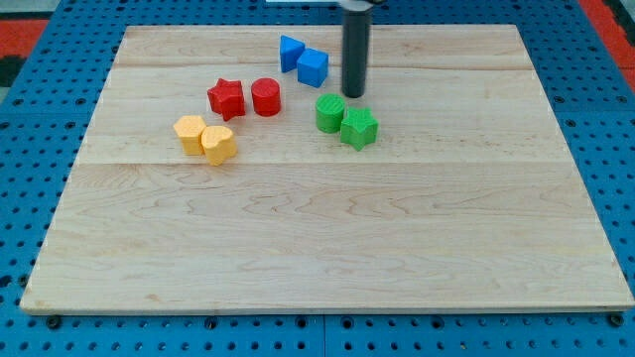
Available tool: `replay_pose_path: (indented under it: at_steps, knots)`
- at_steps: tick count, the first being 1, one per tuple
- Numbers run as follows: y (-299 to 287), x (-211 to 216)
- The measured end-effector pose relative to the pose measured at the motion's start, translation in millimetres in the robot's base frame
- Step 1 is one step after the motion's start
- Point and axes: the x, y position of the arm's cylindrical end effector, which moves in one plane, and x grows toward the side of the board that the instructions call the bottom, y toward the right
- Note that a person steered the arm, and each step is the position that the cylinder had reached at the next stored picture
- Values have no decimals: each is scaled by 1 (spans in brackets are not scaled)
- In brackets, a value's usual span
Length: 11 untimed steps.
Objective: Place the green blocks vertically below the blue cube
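Green blocks first: there are two of them, a green cylinder and a green star, touching each other near the middle of the wooden board, a bit toward its top. The star sits at about 4 o'clock from the cylinder. The blue cube is up at roughly 11 o'clock from the cylinder, touching a second blue block on its far side, whose shape I can't quite make out.

My tip is just a bare rod, so nothing to clench or release, it holds nothing. It's planted just above the greens, at about 1 o'clock from the cylinder and 3 o'clock-ish from the cube, close to the cylinder but I can't tell if it touches.

So the greens look a little off to the right of the cube's line. My take: shove from the pair's right side toward 9 o'clock, short and gentle, so both slide together and don't split. Pushing off-centre would probably spin the star away.

Watch the red cylinder and red star at 9 o'clock; overshoot and you'd bump them. The two yellow blocks are further out at 8 o'clock, no worry.
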Motion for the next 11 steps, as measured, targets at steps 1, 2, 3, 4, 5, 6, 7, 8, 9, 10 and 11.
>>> replay_pose_path:
  at_steps: [1, 2, 3, 4, 5, 6, 7, 8, 9, 10, 11]
  knots:
    - [45, 23]
    - [-3, 66]
    - [-49, 88]
    - [-60, 98]
    - [-35, 88]
    - [-34, 72]
    - [-34, 57]
    - [-34, 50]
    - [-38, 78]
    - [-72, 62]
    - [-57, 39]
